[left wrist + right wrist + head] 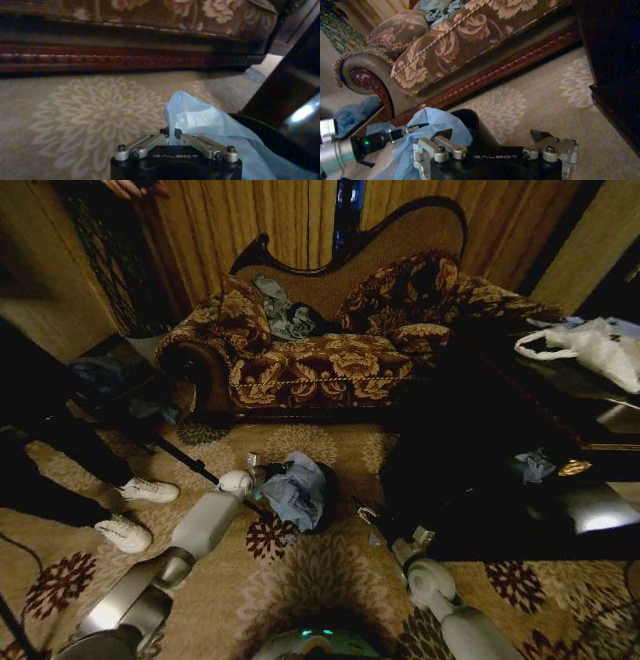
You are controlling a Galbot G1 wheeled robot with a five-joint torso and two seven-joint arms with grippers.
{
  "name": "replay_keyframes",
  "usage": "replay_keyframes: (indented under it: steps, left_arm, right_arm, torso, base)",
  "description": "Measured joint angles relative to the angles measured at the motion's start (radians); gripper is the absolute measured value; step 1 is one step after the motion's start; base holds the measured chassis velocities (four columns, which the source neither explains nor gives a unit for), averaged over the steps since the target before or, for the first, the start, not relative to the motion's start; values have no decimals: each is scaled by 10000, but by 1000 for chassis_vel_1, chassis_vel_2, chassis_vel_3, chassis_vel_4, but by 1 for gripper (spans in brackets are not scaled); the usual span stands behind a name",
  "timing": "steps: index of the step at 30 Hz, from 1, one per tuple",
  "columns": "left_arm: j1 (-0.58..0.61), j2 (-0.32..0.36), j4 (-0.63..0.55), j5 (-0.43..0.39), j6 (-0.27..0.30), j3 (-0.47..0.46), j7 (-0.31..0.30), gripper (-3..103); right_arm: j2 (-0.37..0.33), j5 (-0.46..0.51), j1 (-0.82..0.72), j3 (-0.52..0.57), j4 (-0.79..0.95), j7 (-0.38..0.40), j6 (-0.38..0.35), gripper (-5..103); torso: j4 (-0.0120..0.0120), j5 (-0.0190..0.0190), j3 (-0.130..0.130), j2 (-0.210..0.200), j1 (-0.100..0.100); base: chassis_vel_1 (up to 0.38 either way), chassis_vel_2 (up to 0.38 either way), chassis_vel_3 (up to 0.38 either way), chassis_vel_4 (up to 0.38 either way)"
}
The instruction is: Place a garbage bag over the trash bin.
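- Clearly the bagging step is under way: left of centre in the head view, the left tool (252, 472) has its fingers pressed together on a fold of the garbage bag (297, 490), at the near-left side of the trash bin (325, 498)
- From the left wrist view, the same pinch shows at the bottom centre of the frame, the left tool (173, 135) gripping a peak of pale blue film that stands up above it, with the garbage bag (200, 120) trailing off toward the lower right over the dark curve of the trash bin (265, 140)
- At the centre of the head view the bag lies crumpled in a heap across the bin's mouth, glossy and creased; I judge it only partly draped, not yet opened or pulled round the whole rim
- In the lower left of the right wrist view, the garbage bag (427, 131) hangs over one side of the trash bin (472, 129) while the opposite rim is bare black
- Right of centre in the head view, the right tool (368, 513) hangs just beside the bin; in its own wrist view the right tool (492, 140) stands spread, holding nothing
- Next, I judge, the free edge needs catching on the bare side and stretching across; thin film like this may slip or tear
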Motion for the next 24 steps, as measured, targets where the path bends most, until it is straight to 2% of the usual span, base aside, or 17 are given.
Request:
replay_keyframes:
  steps: [4, 16, 21, 24]
  left_arm:
    - [-50, -79, 312, -108, -81, -34, -56, 0]
    - [-501, -920, 2200, -15, -558, -285, -189, 0]
    - [-480, -1077, 2259, 180, -569, -481, -181, 0]
    - [-322, -1108, 1950, 259, -531, -586, -200, 0]
  right_arm:
    - [-17, -37, -38, -25, 28, -25, 10, 100]
    - [-150, -115, -93, -85, 162, -154, 109, 100]
    - [-177, -303, -88, -153, 201, -210, 237, 100]
    - [-62, -887, 81, -357, 395, 7, 498, 100]
  torso:
    - [-1, -1, 0, 0, 0]
    - [-2, 0, 0, 0, 0]
    - [-3, 1, 0, 0, 0]
    - [-3, -1, 0, 0, 0]
  base:
    - [0, 0, 0, 0]
    - [0, 0, 0, 0]
    - [0, 0, 0, 0]
    - [0, 0, 0, 0]
